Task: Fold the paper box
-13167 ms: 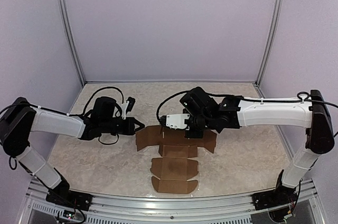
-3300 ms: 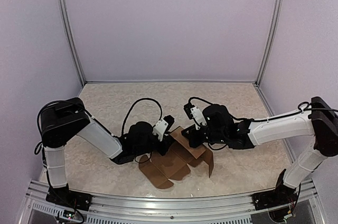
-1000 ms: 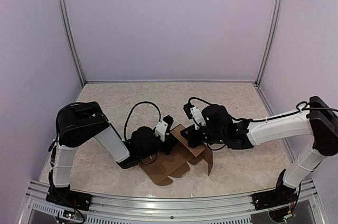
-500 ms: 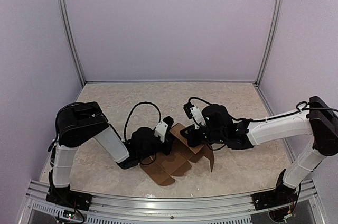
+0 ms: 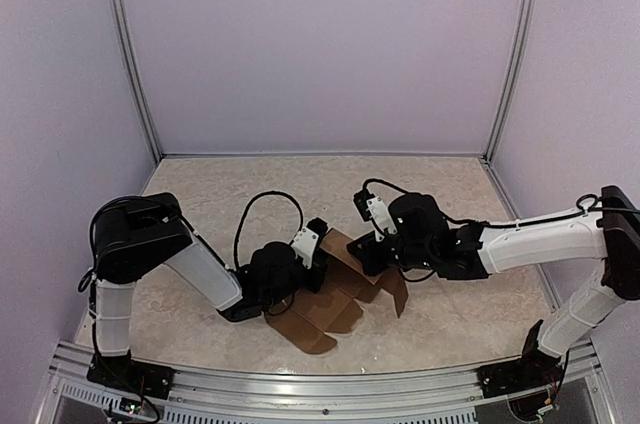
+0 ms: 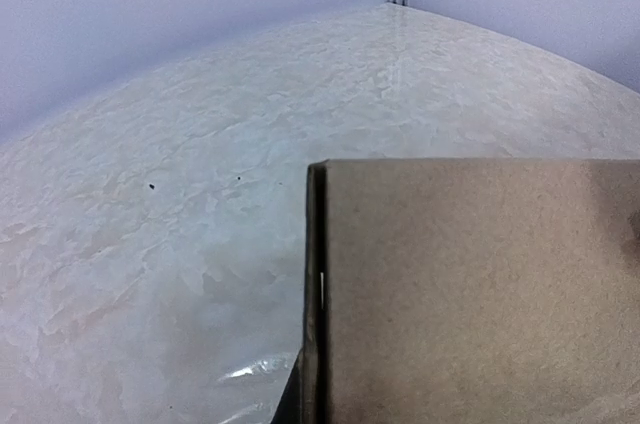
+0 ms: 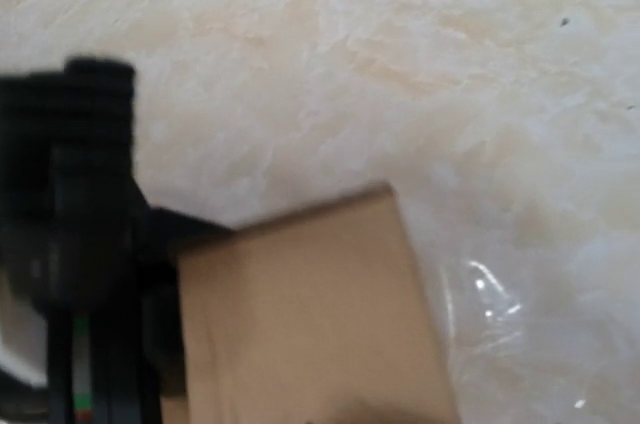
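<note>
Paper box [image 5: 335, 296] sits half-folded on the table [image 5: 200, 199], near the front; left gripper [image 5: 318, 264] pinched shut on its left flap, right gripper [image 5: 368, 256] at the far flap, grip impossible to tell.

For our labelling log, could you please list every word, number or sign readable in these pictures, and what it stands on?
No text can be read.
The paper box is plain brown cardboard, unprinted where it shows.
Tiny red and green marks on a black part in the right wrist view are too blurred.
</note>
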### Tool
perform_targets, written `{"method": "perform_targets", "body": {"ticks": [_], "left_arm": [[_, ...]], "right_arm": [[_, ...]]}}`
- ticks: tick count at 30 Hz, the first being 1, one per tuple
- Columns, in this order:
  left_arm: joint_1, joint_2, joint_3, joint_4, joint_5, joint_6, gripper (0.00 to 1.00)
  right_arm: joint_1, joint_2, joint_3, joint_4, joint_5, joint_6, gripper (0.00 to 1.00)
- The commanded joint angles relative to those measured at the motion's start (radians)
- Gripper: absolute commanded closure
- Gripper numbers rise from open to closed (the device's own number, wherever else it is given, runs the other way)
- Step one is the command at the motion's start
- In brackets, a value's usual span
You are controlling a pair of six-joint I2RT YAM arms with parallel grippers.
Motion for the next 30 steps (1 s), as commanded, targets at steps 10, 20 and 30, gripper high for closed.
{"method": "perform_targets", "body": {"ticks": [10, 20, 30], "left_arm": [[0.010, -0.138, 0.023, -0.284, -0.149, -0.222, 1.00], [0.004, -0.166, 0.071, -0.437, -0.228, -0.332, 1.00], [-0.002, -0.187, 0.096, -0.554, -0.215, -0.402, 1.00]], "right_arm": [[-0.002, -0.259, -0.030, -0.183, 0.101, -0.047, 1.00], [-0.005, -0.272, -0.067, -0.175, 0.117, -0.009, 1.00], [-0.016, -0.180, -0.022, -0.175, 0.102, 0.000, 1.00]]}}
